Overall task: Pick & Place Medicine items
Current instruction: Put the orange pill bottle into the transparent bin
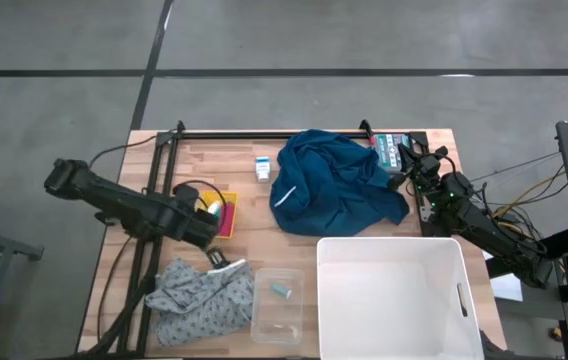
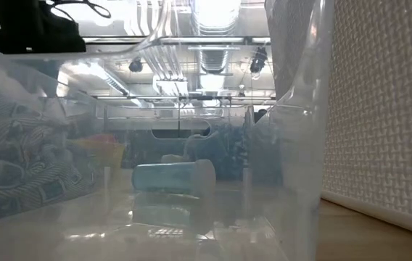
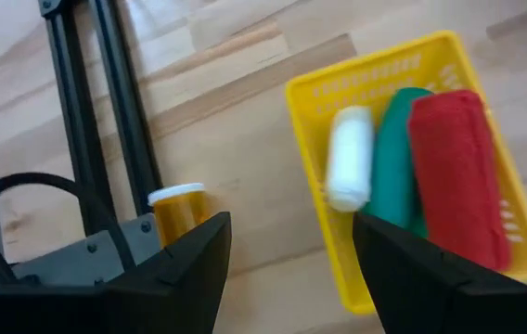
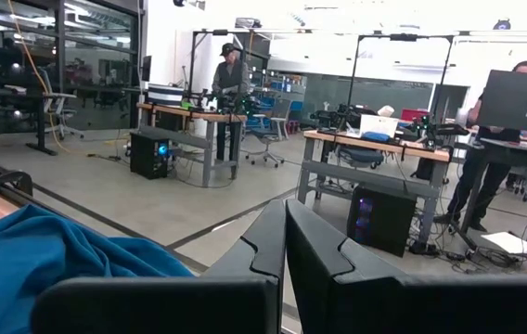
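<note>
The small orange-amber bottle [image 3: 176, 213] with a white cap sits on the wood beside the black frame rail [image 3: 124, 139]. Its lower part is hidden behind one finger of my left gripper [image 3: 291, 250]. That gripper is open above the table's left part [image 1: 200, 226], its gap over bare wood between the bottle and a yellow basket [image 3: 486, 83]. The white carton with blue print [image 1: 263, 168] lies flat near the far edge, left of the blue cloth [image 1: 336, 186]. My right gripper [image 4: 285, 250] is shut, hovering by the cloth's right edge [image 1: 406, 162].
The yellow basket [image 1: 226, 214] holds white, green and red rolls. A grey patterned cloth [image 1: 200, 296] lies near left, beside a clear tub [image 1: 282, 330] holding a small teal capped item [image 2: 171, 176]. A large white bin [image 1: 336, 300] fills the near right. A green box [image 1: 388, 150] sits far right. People stand in the room beyond.
</note>
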`<state>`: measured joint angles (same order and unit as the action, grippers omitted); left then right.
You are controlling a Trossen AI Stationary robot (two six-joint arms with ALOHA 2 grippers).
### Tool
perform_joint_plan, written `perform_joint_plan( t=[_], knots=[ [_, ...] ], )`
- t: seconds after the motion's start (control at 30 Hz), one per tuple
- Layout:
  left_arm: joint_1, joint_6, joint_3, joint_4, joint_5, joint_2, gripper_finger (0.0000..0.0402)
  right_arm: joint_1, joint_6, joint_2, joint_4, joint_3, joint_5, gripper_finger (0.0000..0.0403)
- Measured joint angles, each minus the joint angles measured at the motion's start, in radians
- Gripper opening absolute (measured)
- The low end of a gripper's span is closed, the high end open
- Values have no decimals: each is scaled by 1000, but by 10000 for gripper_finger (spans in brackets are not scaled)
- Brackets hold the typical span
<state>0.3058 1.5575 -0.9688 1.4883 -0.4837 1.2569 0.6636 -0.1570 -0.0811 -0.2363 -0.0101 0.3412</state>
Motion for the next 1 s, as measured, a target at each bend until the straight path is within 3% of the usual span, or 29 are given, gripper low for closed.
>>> perform_joint_plan(
  t=[0.2,0.43,0.63,1.0],
  knots=[
    [-106,-198,14,1,7,-61,232,0,0,0,0,0,0,8],
    [-311,-400,15,13,96,-73,233,0,0,0,0,0,0,8],
    [-467,-460,26,16,111,-70,233,0,0,0,0,0,0,8],
    [-607,-517,82,12,173,-70,235,0,0,0,0,0,0,8]
  ],
)
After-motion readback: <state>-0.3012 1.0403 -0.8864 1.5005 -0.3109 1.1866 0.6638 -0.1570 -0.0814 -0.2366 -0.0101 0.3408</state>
